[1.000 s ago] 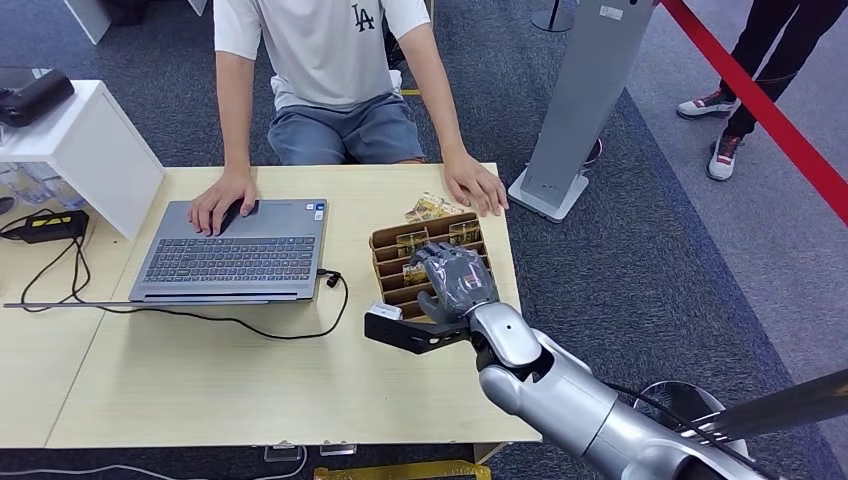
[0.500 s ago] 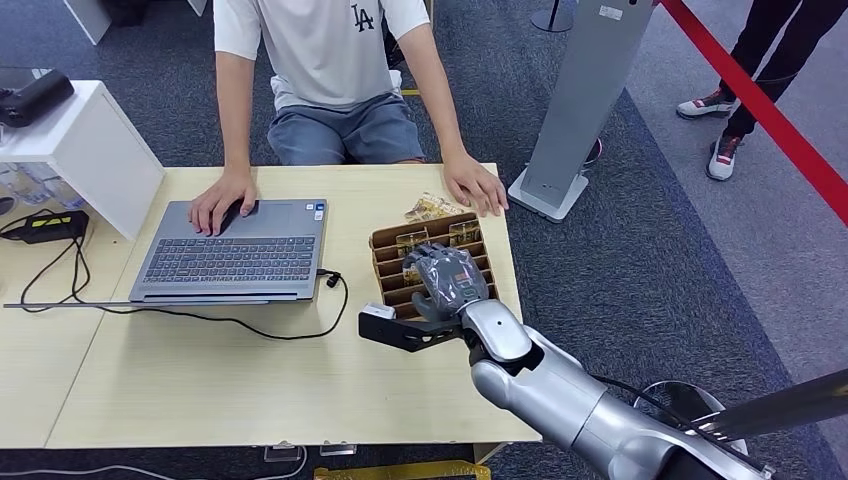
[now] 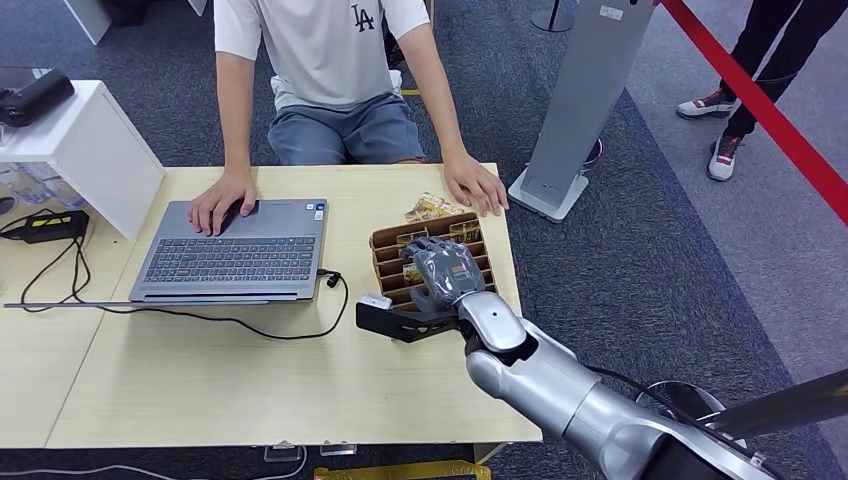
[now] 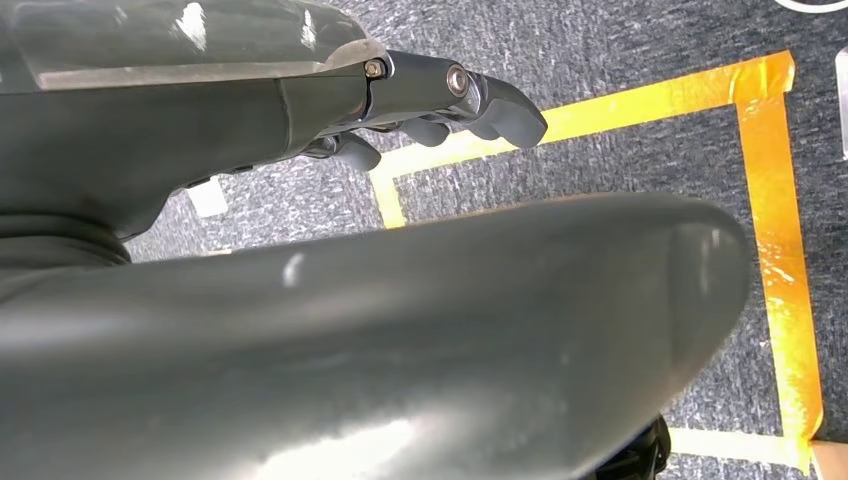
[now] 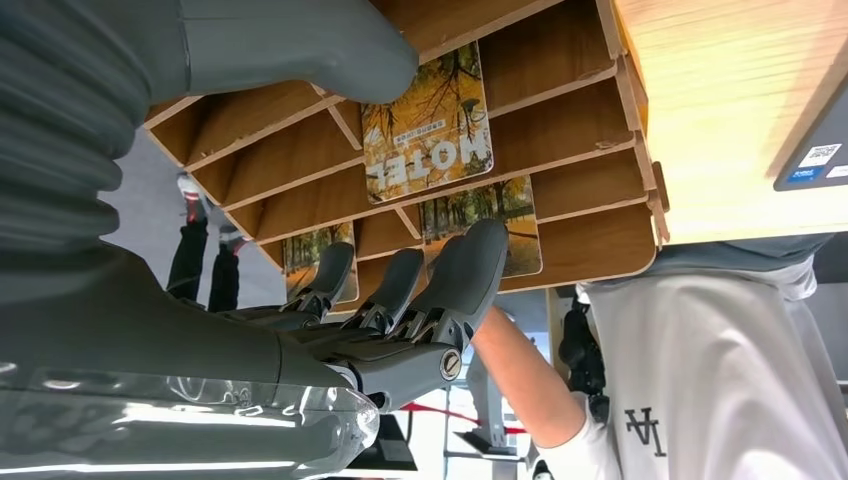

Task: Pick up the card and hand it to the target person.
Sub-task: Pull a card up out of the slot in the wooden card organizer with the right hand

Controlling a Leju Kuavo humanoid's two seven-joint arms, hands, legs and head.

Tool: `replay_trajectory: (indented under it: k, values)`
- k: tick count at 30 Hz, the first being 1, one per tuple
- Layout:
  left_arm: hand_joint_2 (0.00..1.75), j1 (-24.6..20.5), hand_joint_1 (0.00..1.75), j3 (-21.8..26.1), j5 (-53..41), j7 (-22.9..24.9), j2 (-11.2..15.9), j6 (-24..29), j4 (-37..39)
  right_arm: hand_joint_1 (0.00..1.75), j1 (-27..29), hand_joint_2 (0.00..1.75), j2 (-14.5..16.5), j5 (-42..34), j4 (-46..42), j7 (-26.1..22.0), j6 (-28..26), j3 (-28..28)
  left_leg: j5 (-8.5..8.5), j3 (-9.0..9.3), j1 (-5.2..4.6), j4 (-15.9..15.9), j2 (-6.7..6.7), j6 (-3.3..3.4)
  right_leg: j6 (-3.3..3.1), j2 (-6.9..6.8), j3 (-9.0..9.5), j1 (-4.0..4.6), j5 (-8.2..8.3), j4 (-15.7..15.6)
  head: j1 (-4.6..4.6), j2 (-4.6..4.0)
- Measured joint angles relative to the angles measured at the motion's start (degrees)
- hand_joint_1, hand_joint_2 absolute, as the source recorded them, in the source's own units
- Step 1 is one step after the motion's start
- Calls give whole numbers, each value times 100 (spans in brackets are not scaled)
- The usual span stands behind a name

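Over the card rack (image 3: 392, 262) at the right end of the table (image 3: 250, 380) hangs the right hand (image 3: 446, 275), palm down, fingers (image 5: 463, 275) close together above the slots and holding nothing. Several cards stand in the rack; one card (image 5: 428, 125) with an autumn print sits in a slot just under the thumb, and loose cards (image 3: 432, 207) lie beyond the rack's far edge, beside the person's hand (image 3: 474, 184). The rack sits close to the table's right edge, with bare wood on its near side. A laptop (image 3: 236, 250) lies to the left, its cable (image 3: 300, 325) curling toward the rack. The left hand (image 4: 440, 100) hangs over carpet with fingers loosely curled, holding nothing.
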Motion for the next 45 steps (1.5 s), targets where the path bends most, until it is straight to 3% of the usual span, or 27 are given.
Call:
replay_trajectory:
  k: [21, 25, 27, 31, 37, 44, 45]
  values:
    - [0, -2, 0, -31, 59, 19, -21, 14, -4, 95, -21, 175, -27, -24, 221, 48, -57, -40, 2, 4, 0, -3, -4, 0, -1, -4, 4, 0, 1, -3, 0, 0]
    - [0, -4, 0, -44, 62, 17, -15, 10, -4, 93, -12, 175, -50, 4, 130, 80, -45, -46, 3, 8, -1, -7, 0, 1, -2, 0, 7, 0, 3, -7, 0, 0]
    - [0, -5, 0, -52, 64, 19, -14, 8, -3, 99, -4, 175, -63, 16, 83, 95, -41, -51, 2, 7, -1, -6, -2, 1, -2, -1, 6, 0, 1, -5, 0, 0]
    - [0, -5, 0, -69, 71, 20, -11, 9, -3, 133, 12, 175, -91, 34, -1, 119, -38, -65, 0, 5, 0, -2, -3, 0, -1, -3, 5, 0, -1, -3, 0, 0]
    - [0, -8, 0, -85, 70, 11, -1, 6, -2, 153, 27, 175, -104, 42, -54, 112, -57, -60, 3, 3, 0, -2, -3, 1, -1, -3, 3, 1, 2, -3, 0, 0]
    - [0, -10, 0, -107, 62, -48, 15, -8, -12, 161, 27, 175, -97, 47, -61, 107, -73, -55, 1, 4, 0, -2, -4, 0, -2, -3, 2, 1, 0, -2, 0, 0]
    - [44, -10, 0, -113, 57, -61, 19, -16, -15, 161, 26, 175, -96, 46, -57, 105, -73, -55, 2, 6, 0, -3, -4, 0, -2, -3, 4, 1, 0, -3, 0, 0]
